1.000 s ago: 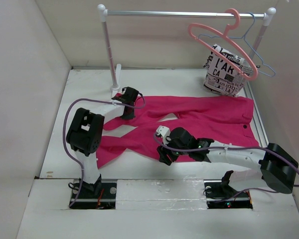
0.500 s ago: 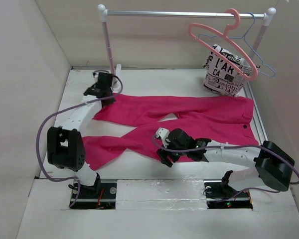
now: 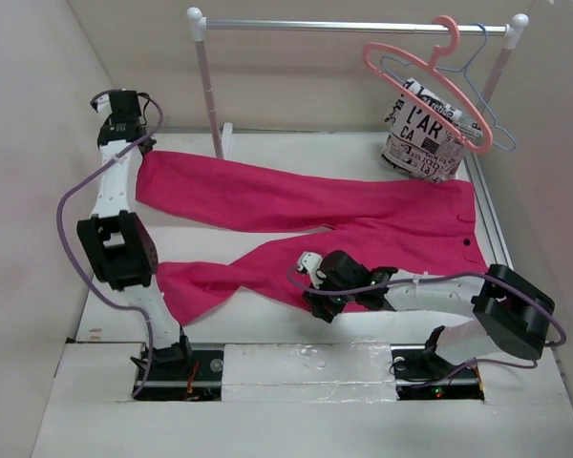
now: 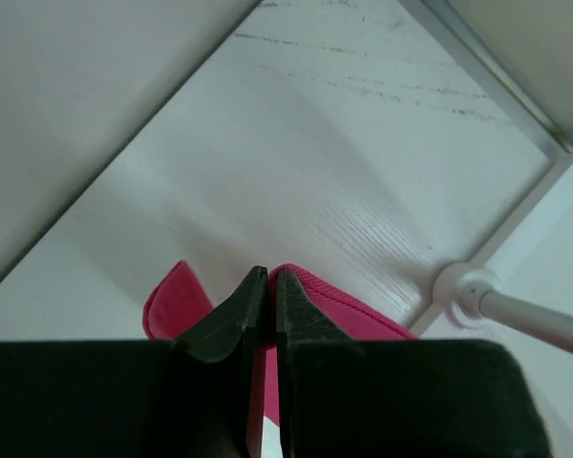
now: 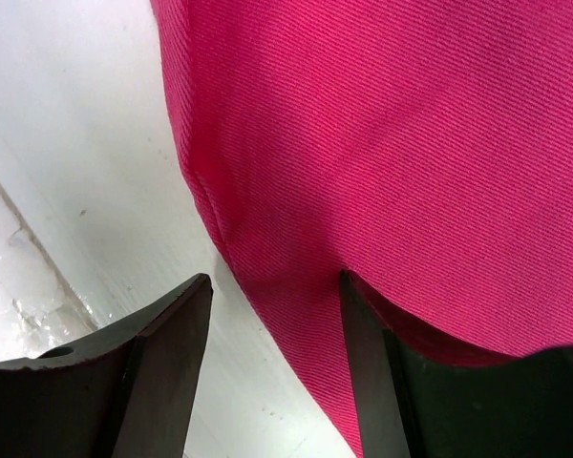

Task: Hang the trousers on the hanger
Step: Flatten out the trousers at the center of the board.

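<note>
Currently: trousers [image 3: 363, 215] spread on table [image 3: 267, 153]; one leg's hem pinched tight in left gripper [image 4: 269, 277], far-left corner. Right gripper [image 5: 277, 286] jaws apart, straddling other leg's edge. Hanger [image 3: 430, 63] hooked on rail [image 3: 353, 27].

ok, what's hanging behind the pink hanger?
A thin blue wire hanger on the same rail, and lower down a white black-lettered bag, standing on the table. The pink hanger covers strips of both; the bag's far side is hidden.
</note>
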Robot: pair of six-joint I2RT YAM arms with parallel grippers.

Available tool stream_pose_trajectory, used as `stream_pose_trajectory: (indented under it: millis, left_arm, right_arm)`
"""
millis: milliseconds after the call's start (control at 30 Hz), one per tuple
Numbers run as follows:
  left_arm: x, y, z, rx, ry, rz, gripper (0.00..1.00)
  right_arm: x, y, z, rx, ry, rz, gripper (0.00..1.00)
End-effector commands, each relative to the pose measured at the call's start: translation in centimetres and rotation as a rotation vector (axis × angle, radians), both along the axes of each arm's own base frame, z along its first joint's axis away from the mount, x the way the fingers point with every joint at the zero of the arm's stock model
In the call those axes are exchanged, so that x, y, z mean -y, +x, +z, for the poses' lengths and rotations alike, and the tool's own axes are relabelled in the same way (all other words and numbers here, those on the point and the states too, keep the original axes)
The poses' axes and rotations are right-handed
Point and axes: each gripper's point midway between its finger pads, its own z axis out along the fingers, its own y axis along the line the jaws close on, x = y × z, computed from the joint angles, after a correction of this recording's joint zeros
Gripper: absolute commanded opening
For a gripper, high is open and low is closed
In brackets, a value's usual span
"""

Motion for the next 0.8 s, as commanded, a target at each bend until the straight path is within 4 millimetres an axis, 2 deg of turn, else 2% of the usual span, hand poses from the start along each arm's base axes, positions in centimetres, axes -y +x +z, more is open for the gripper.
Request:
stream_pose_trajectory:
  millis: [0,33,67,100,133,200,233,267,333,400,433,467,533,567,600,633,667,700,767]
  left_arm:
    - [-0.5,1.4,-3.6,-0.101,0.008,0.019,0.0]
    - [-0.6,1.8,-4.5,-0.12,0.006,0.016,0.0]
    - [-0.6,2.6,-4.3,-0.113,0.006,0.009,0.0]
    - [-0.5,3.2,-6.5,-0.159,-0.005,-0.01,0.03]
    - [-0.3,3.2,-6.9,-0.175,-0.018,-0.016,0.18]
    - [-0.3,3.4,-6.7,-0.158,-0.018,-0.019,0.39]
    - [0.4,3.7,-6.2,-0.138,-0.015,-0.032,0.61]
    - [0.4,3.3,-6.2,-0.14,-0.014,-0.029,0.68]
    - [0.8,2.8,-4.2,-0.105,0.002,-0.023,0.75]
    - [1.4,0.9,-2.7,-0.086,0.021,-0.018,0.75]
    - [1.3,0.8,-1.8,-0.038,0.026,-0.007,0.75]
    - [1.5,-1.4,-2.1,-0.047,0.025,-0.003,0.75]
    - [0.7,-3.0,-2.3,-0.016,0.021,0.029,0.72]
    - [0.4,-5.2,-5.0,-0.066,0.001,0.047,0.71]
    - [-0.9,-6.6,-4.2,-0.037,0.007,0.086,0.7]
    - [-1.4,-7.3,-4.8,-0.038,0.006,0.107,0.7]
    - [-1.6,-8.6,-6.4,-0.071,-0.011,0.128,0.7]
    - [-1.3,-9.1,-6.3,-0.069,-0.017,0.124,0.7]
    - [-0.1,-10.6,-8.2,-0.124,-0.069,0.094,0.61]
  right_arm:
    - [1.5,-1.8,-0.9,-0.057,-0.033,0.021,0.61]
    - [1.6,-2.0,-0.6,-0.056,-0.023,0.023,0.62]
    - [1.6,-2.0,-0.3,-0.055,-0.019,0.024,0.64]
    - [1.9,-2.2,-0.2,-0.06,-0.032,0.022,0.66]
    - [1.9,-2.1,0.2,-0.056,-0.032,0.019,0.67]
    - [2.3,-2.1,0.9,-0.05,-0.04,0.012,0.71]
    - [2.2,-2.0,1.3,-0.044,-0.031,0.012,0.72]
    - [2.0,-1.9,2.1,-0.033,-0.011,0.012,0.73]
    - [1.9,-1.8,2.9,-0.028,-0.002,0.014,0.73]
    - [1.7,-1.6,4.2,-0.009,0.016,0.017,0.73]
    - [1.6,-1.5,4.6,-0.002,0.021,0.017,0.73]
    - [1.7,-1.5,4.9,0.007,0.022,0.017,0.7]
    - [1.5,-1.3,6.1,0.03,0.052,0.019,0.63]
    - [1.4,-1.3,6.4,0.035,0.061,0.019,0.46]
    - [1.4,-1.2,6.9,0.045,0.074,0.02,0.33]
    - [1.4,-1.2,7.1,0.052,0.08,0.022,0.25]
    - [1.3,-1.1,7.4,0.058,0.089,0.025,0.05]
    - [1.2,-1.2,7.5,0.06,0.094,0.027,0.0]
    - [1.4,-1.2,7.7,0.069,0.103,0.025,0.0]
